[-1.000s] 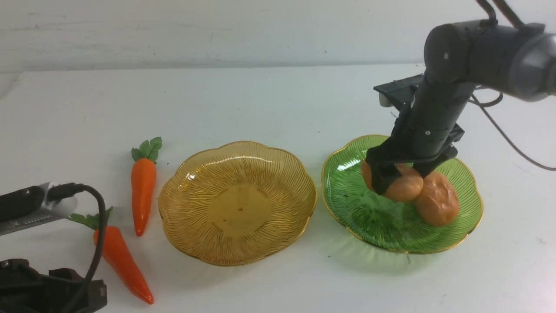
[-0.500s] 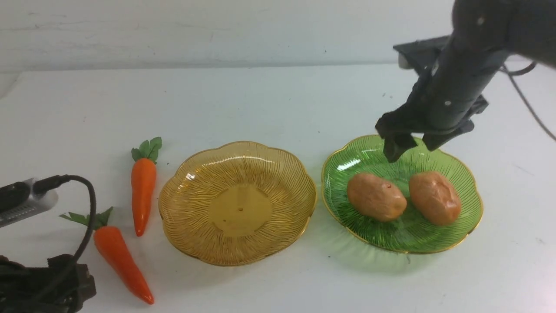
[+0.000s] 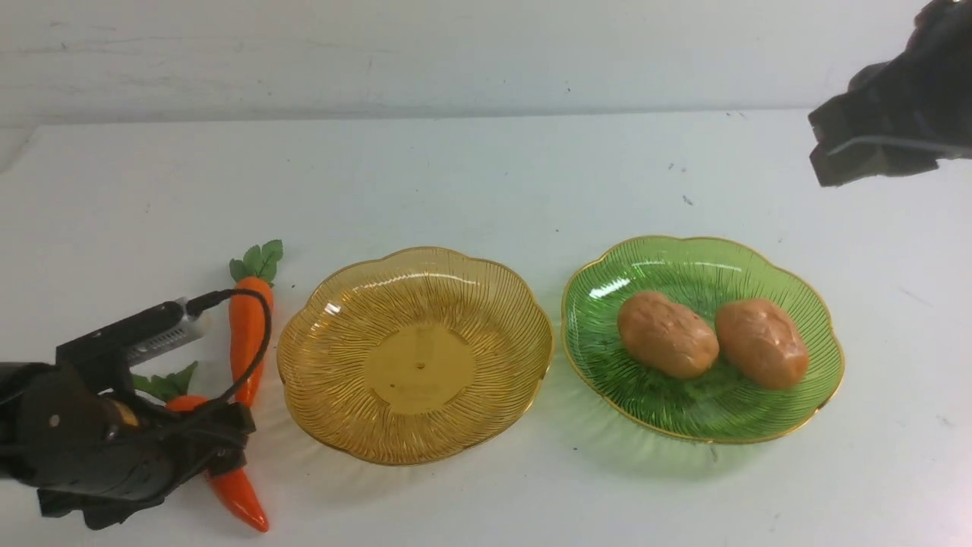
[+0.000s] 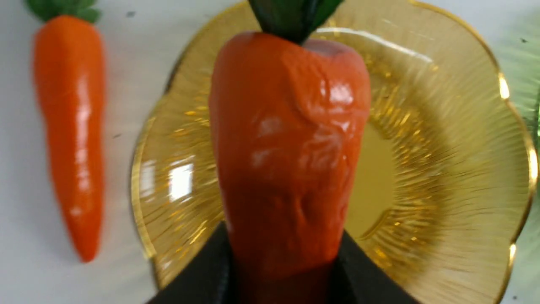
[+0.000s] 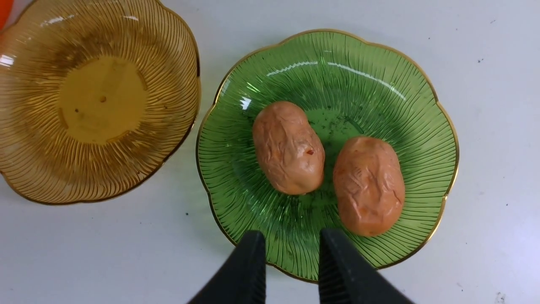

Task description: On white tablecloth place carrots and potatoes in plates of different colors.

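Two potatoes (image 3: pixel 667 334) (image 3: pixel 761 343) lie side by side in the green plate (image 3: pixel 683 414); the right wrist view shows them too (image 5: pixel 289 147) (image 5: pixel 368 185). My right gripper (image 3: pixel 850 159) is open and empty, raised high at the far right, its fingertips (image 5: pixel 253 261) over the plate's rim (image 5: pixel 358 71). The amber plate (image 3: pixel 418 365) holds nothing. My left gripper (image 3: pixel 220 448) is low at the front left, shut on the near carrot (image 4: pixel 291 147), whose tip (image 3: pixel 239 497) sticks out below it. The other carrot (image 3: pixel 244 334) lies on the white tablecloth (image 3: pixel 486 175) left of the amber plate.
The left arm's black cable (image 3: pixel 258 334) loops across the lying carrot. The amber plate's inner bowl is directly behind the held carrot in the left wrist view. A pale wall runs along the table's far edge.
My right gripper let go of the potato, which now lies in the green plate, and rose up and to the right. My left arm moved in over the near carrot.
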Robot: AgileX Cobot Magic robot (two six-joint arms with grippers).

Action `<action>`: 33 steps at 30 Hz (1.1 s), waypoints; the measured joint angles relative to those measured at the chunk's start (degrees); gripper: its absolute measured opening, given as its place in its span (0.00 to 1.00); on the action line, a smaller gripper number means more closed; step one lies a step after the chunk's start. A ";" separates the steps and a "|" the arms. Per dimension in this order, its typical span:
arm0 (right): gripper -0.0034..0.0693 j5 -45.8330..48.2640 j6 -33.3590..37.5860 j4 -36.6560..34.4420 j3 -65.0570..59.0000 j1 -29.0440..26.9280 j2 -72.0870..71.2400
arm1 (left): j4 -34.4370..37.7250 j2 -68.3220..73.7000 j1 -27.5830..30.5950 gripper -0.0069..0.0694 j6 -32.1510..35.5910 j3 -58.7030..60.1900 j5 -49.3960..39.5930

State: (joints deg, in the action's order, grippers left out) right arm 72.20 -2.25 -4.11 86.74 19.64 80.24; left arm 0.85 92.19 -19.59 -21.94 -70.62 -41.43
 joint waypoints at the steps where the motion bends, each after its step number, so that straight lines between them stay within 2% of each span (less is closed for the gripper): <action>1: 0.28 0.00 0.00 0.00 0.00 0.00 0.08 | 0.05 3.30 -1.02 0.39 0.16 -2.83 0.00; 5: 0.28 0.00 0.00 0.06 0.00 0.00 1.08 | -0.01 10.28 -1.84 0.50 3.11 -8.64 -0.59; 10: 0.29 0.00 0.00 0.44 -1.05 0.00 2.05 | -0.85 15.27 -1.84 0.78 6.01 -14.47 -4.20; 12: 0.29 -0.05 0.00 0.78 -1.55 0.00 2.34 | -2.00 15.47 -1.84 0.83 6.03 -16.95 -7.08; 14: 0.29 0.01 0.00 1.26 -1.88 0.00 2.73 | -5.16 15.47 -1.68 0.79 5.24 -19.90 -11.17; 18: 0.29 -0.05 0.00 1.54 -1.88 0.00 2.80 | -11.78 14.96 1.70 0.48 4.65 -23.80 -19.30; 19: 0.29 -0.05 0.00 1.54 -1.88 0.00 2.80 | -12.08 14.89 2.37 0.41 4.82 -23.98 -20.51; 20: 0.29 -0.05 0.00 1.54 -1.88 0.00 2.80 | -12.28 14.81 4.29 0.29 5.73 -24.04 -22.40; 22: 0.30 -0.05 0.00 1.54 -1.88 0.00 2.80 | -10.35 14.89 8.44 0.16 9.13 -23.79 -24.62; 25: 0.30 -0.05 0.00 1.54 -1.88 0.00 2.80 | -3.06 15.86 14.72 0.10 13.40 -23.42 -25.88; 28: 0.30 -0.05 0.00 1.54 -1.88 0.00 2.80 | 6.46 18.43 19.72 0.10 18.58 -23.33 -24.39; 32: 0.31 -0.05 0.00 1.54 -1.88 0.00 2.80 | 10.27 21.77 20.19 0.22 20.90 -23.28 -18.20; 33: 0.31 -0.05 0.00 1.54 -1.88 0.00 2.80 | 10.41 22.53 20.14 0.29 21.03 -23.28 -16.22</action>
State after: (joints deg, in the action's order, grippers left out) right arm 72.15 -2.25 -2.57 84.86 19.64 83.03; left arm 11.27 114.72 0.56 -0.91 -93.90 -57.65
